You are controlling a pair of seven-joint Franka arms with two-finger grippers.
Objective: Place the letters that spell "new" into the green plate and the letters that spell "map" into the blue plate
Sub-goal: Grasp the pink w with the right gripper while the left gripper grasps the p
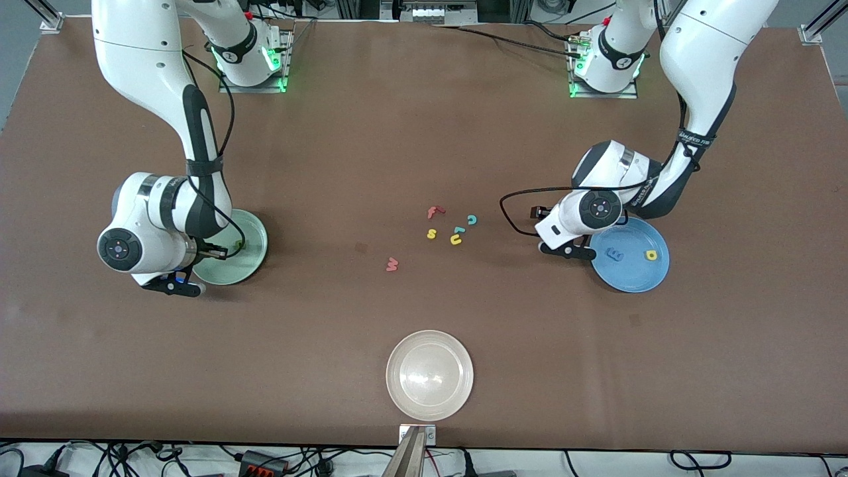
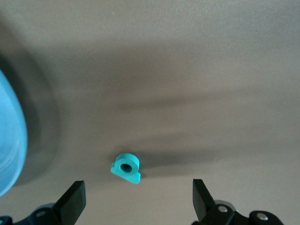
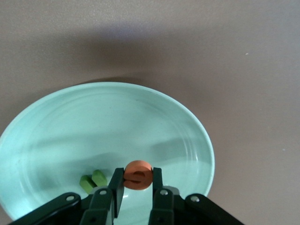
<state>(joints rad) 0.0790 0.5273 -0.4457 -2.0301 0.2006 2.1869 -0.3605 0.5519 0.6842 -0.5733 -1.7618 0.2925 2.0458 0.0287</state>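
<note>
The cream plate (image 1: 429, 375) is sitting nearest the camera. Farther back, the red w (image 1: 392, 264) is lying alone on the table. The right gripper (image 3: 136, 187) is pinching the orange e (image 3: 138, 175) over the green plate (image 3: 56, 126), the arm hiding much of it. The green n (image 3: 92, 181) is lying inside. The left gripper (image 2: 136, 202) is hanging wide open over the teal p (image 2: 126, 168), beside the blue plate (image 1: 639, 278) holding the m (image 1: 615, 254) and a (image 1: 652, 255).

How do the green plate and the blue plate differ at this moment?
The green plate holds one olive-green n; the blue plate holds two letters, a blue m and a yellow a. The shut right gripper holds an orange e over the green plate; the open left gripper is beside the blue plate, empty. Both are round and shallow.
</note>
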